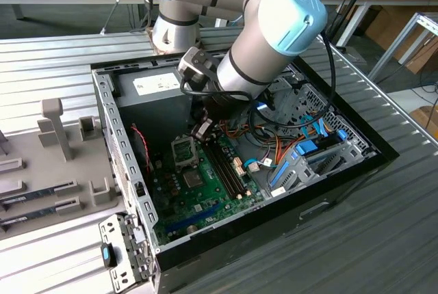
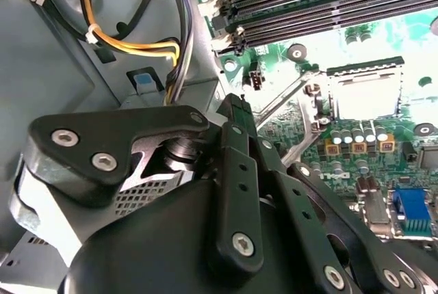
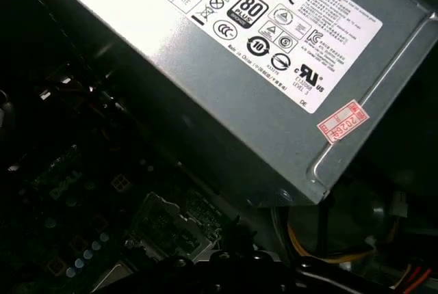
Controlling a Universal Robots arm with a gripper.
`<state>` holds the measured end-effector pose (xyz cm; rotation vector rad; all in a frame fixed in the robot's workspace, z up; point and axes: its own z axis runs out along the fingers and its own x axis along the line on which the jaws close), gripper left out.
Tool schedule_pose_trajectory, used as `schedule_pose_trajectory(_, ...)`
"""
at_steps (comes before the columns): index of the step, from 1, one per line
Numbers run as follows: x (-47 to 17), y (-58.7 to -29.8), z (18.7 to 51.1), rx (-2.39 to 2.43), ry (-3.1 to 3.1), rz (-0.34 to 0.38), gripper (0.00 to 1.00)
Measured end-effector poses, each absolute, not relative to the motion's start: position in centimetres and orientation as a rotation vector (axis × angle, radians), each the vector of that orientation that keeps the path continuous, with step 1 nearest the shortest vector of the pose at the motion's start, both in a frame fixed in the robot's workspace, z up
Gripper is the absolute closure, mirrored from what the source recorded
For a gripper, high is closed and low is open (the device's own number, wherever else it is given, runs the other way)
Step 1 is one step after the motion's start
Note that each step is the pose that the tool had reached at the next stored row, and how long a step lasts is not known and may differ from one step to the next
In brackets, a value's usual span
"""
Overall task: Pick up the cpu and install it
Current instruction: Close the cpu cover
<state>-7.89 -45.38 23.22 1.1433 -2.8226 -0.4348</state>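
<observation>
the tool (image 1: 203, 128) hangs inside the open computer case (image 1: 356, 171), low over the green motherboard (image 1: 205, 191) — its black linkages (image 2: 233, 191) crowd the second wrist view, and it is shut, holding nothing. just beyond it in that view lies the cpu socket (image 2: 363, 92), its metal frame swung up and the pale square bed showing; whether the cpu sits in that bed cannot be told. in the exterior view the socket (image 1: 185, 150) is just to the near left of the tool, with a small dark square chip (image 1: 193, 179) nearer still. the long dark memory slots (image 1: 226, 167) run beside the tool on the exterior view's right. behind it, at the far side of the case, sits the grey power-supply box (image 3: 274, 82) — yellow and orange wires (image 2: 130, 41) trail from it. a grey tray (image 1: 48, 164) of holders rests on the ribbed surface (image 1: 383, 239) at the exterior view's left.
</observation>
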Motion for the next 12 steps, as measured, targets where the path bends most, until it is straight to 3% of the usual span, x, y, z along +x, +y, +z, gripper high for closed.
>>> schedule_pose_trajectory(12,-7.89,-45.64,23.71,1.144,-2.823,-0.441,0.89)
